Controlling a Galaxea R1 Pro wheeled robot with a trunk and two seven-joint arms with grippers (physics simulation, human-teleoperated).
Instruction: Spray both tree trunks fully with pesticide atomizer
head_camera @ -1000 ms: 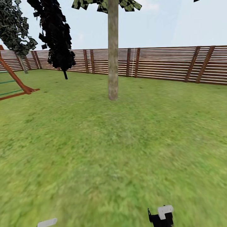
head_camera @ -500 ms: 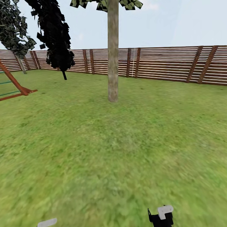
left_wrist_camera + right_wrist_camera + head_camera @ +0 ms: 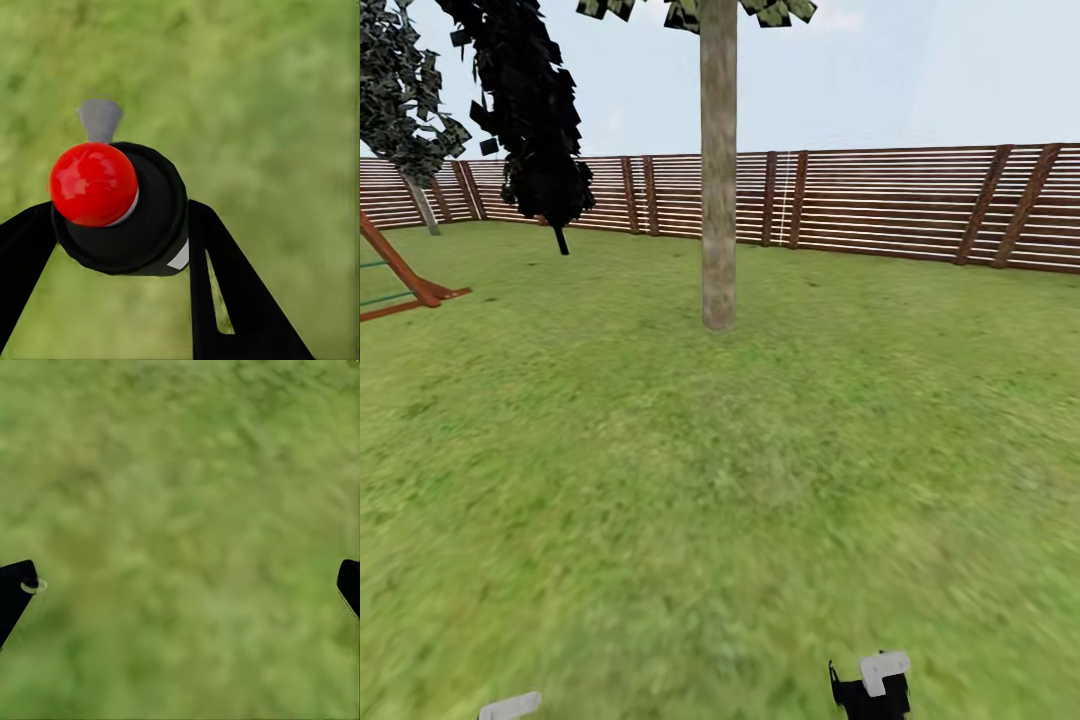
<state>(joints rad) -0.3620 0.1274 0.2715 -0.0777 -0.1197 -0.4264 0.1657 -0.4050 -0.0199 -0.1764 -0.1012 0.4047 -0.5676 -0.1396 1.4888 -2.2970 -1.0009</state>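
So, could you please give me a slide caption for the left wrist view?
Left pincer shut on the pesticide atomizer, red cap toward the camera, above blurred lawn.

Fenced backyard garden: wide green lawn (image 3: 760,480) w/ brown slat fence (image 3: 880,200) round it, pale tree trunk (image 3: 718,180) mid-lawn, dark conifer (image 3: 530,110) + red playset (image 3: 400,280) at left, open sky above.
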